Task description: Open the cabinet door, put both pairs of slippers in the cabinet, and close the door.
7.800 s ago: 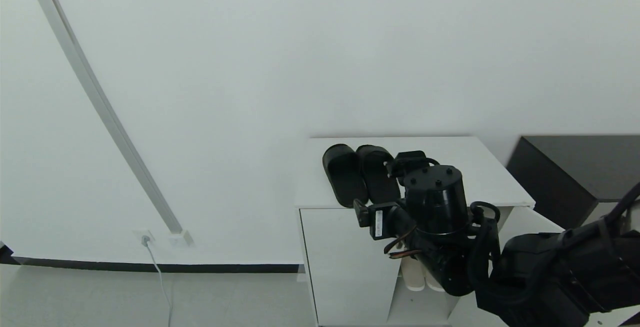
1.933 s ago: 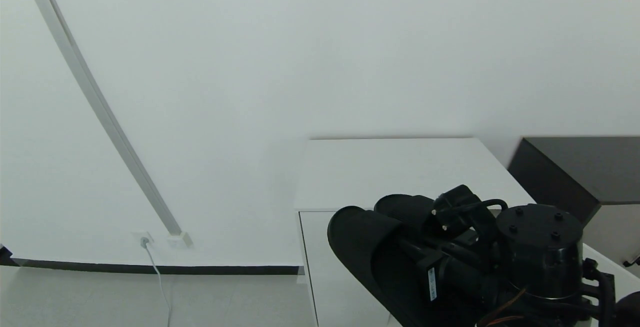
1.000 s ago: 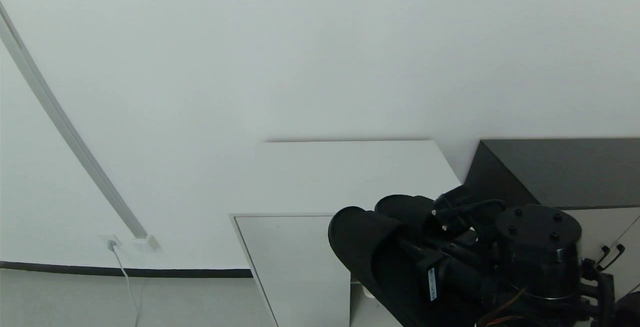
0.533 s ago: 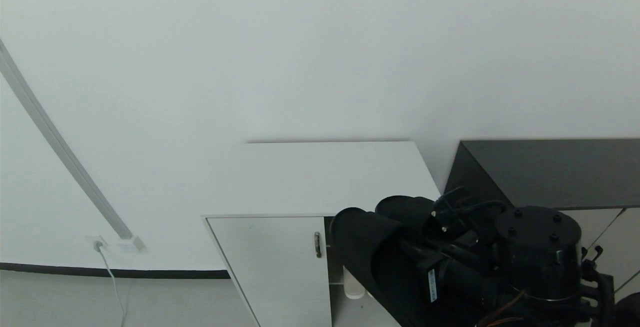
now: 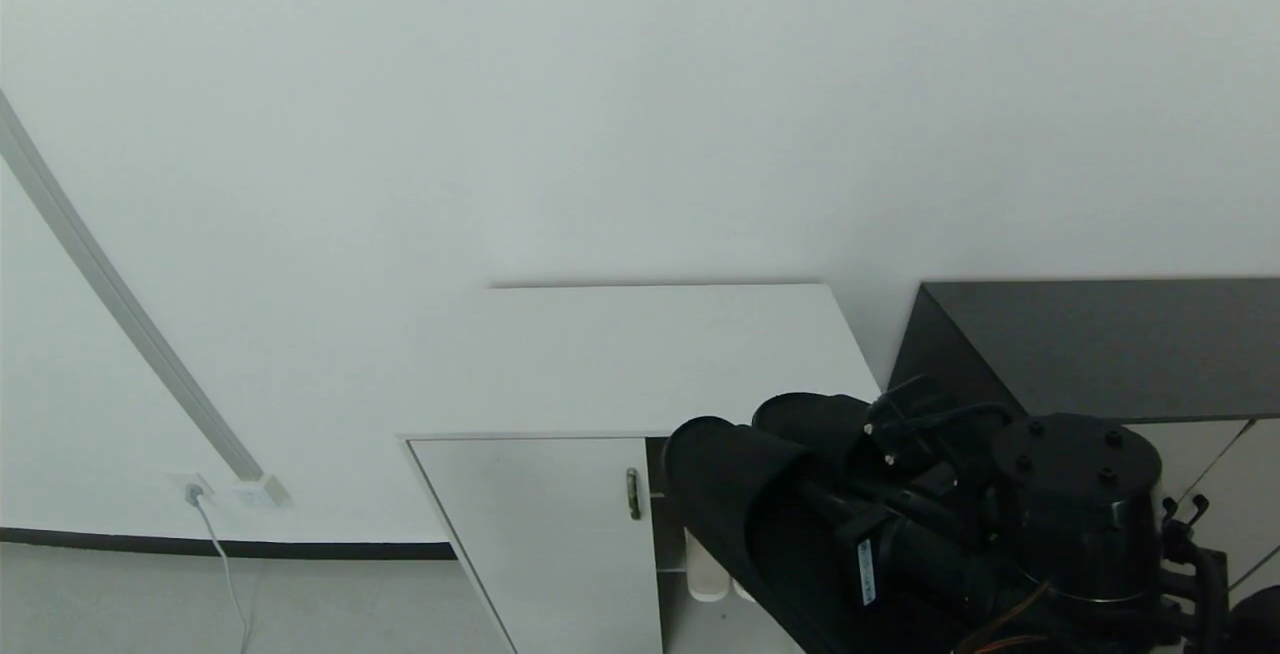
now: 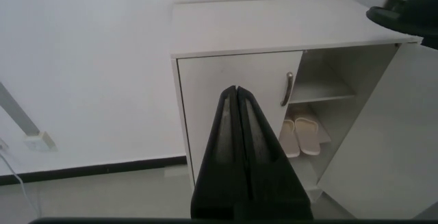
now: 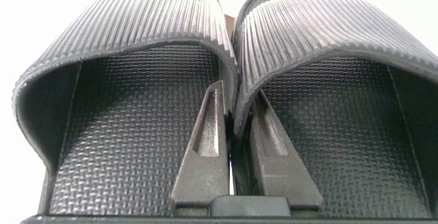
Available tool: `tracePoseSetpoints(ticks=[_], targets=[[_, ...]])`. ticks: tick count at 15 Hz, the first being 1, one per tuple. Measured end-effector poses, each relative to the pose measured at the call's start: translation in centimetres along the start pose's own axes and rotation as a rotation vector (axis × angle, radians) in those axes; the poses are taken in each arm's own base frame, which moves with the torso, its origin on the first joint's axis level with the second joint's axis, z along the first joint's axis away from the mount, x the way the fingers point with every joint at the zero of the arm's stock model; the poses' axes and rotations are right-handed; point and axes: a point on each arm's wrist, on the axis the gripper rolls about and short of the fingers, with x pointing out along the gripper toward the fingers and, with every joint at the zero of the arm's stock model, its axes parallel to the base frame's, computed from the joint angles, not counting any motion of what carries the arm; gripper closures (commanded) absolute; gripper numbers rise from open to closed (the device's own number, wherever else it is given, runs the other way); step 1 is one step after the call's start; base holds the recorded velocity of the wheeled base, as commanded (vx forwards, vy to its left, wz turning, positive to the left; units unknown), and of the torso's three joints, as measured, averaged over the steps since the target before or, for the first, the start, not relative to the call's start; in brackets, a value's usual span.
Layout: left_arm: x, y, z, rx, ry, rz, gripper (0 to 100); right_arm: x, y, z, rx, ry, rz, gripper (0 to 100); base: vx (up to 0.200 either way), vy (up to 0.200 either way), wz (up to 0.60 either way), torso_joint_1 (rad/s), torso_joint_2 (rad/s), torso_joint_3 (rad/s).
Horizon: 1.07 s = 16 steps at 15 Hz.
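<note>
Pinches, with the right gripper (image 7: pixel 234 98), the touching inner strap walls of the black slippers (image 7: pixel 137 121), held side by side, toes seemingly away from the wrist, long axis in line with the fingers. Holds the left gripper (image 6: pixel 237 95) pressed shut on nothing, aimed at the cabinet (image 6: pixel 274 25). Beyond, shows the right compartment open, pale slippers (image 6: pixel 304 133) on its lower shelf. Probably calls for lowering the black pair forward, toes first, into that opening; right arm nearer

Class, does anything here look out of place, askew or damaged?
Nothing stands out. The pair of black ribbed rubber slippers sits pinched in the right tool; the pale slippers lie side by side inside the open white cabinet.
</note>
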Motion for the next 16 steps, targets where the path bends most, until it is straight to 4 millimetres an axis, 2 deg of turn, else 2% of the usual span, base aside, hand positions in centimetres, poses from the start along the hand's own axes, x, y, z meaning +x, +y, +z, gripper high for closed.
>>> tracePoseSetpoints(ticks=[5,11,16], targets=[[0.0,0.0,0.01,0.001,0.0,0.0,100,0.01,0.0,-0.02,0.0,0.001,0.0,100,0.0,0.0,0.0,0.0,0.0,0.0],[0.0,0.0,0.01,0.001,0.0,0.0,100,0.04,-0.04,-0.13,-0.001,0.005,-0.002,100,-0.2,0.0,0.0,0.0,0.0,0.002],[0.0,0.0,0.0,0.001,0.0,0.0,100,0.06,-0.05,-0.17,-0.002,0.007,-0.002,100,0.0,0.0,0.0,0.0,0.0,0.0]])
